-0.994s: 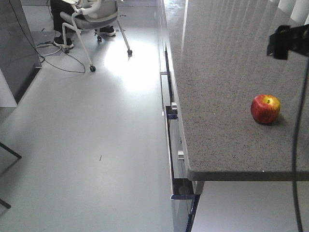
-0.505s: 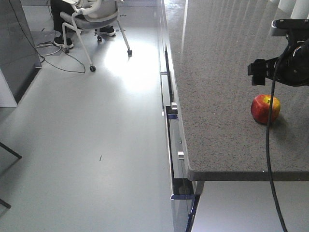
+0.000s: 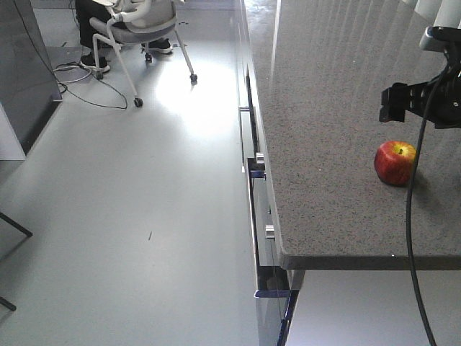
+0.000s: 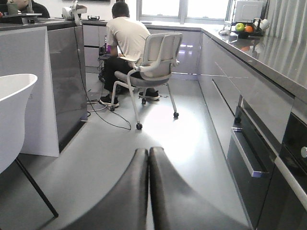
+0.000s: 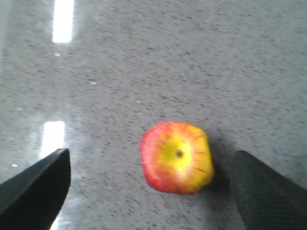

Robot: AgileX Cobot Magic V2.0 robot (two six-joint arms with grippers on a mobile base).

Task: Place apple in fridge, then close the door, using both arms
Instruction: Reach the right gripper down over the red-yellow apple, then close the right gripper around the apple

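Apple [image 5: 176, 163] sits near the counter's [image 3: 324, 144] end edge, under the right gripper [image 5: 151, 160], between its wide-apart fingers [image 5: 38, 187].

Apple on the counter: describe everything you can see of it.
The apple is round and red-streaked, with a yellow patch around its dark stem pit and smooth, slightly glossy skin. It looks whole and sits stem up on the speckled grey counter, set back from the edge, casting a small shadow. Only the counter touches it. The right tool hangs open above it, fingers on either side, clear of it.
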